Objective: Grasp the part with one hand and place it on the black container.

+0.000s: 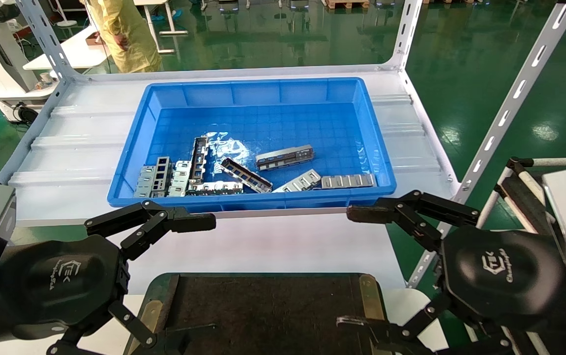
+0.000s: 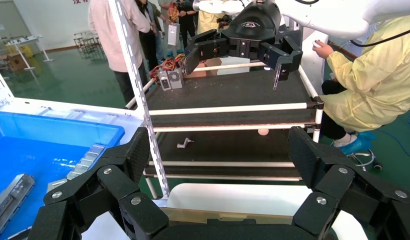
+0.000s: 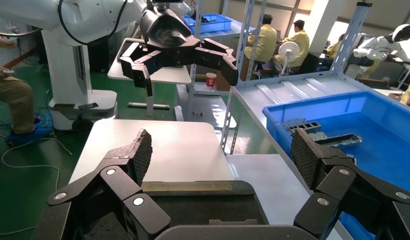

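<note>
Both grippers hang level over the near edge of the workspace, facing each other across the black container (image 1: 263, 310), and neither holds anything. The left gripper (image 1: 130, 276) sits above the container's left side with its jointed fingers spread wide; the left wrist view confirms a broad gap between its two finger pads (image 2: 135, 152). The right gripper (image 1: 362, 268) sits above the container's right side, likewise spread wide, its textured pads (image 3: 142, 150) well apart in the right wrist view. The container is a flat dark tray with brass-coloured strips along its side edges, lying on a white surface nearest the robot; no strip is visible on its dark surface. Beyond it, on the pale shelf (image 1: 66, 148), stands the blue bin (image 1: 263, 91). The part (image 1: 284, 157), a narrow silver-grey strip with a row of small dark cut-outs, lies flat on the bin floor near its middle, slightly angled, apart from the other metal pieces (image 1: 179, 177) clustered along the bin's near wall.
</note>
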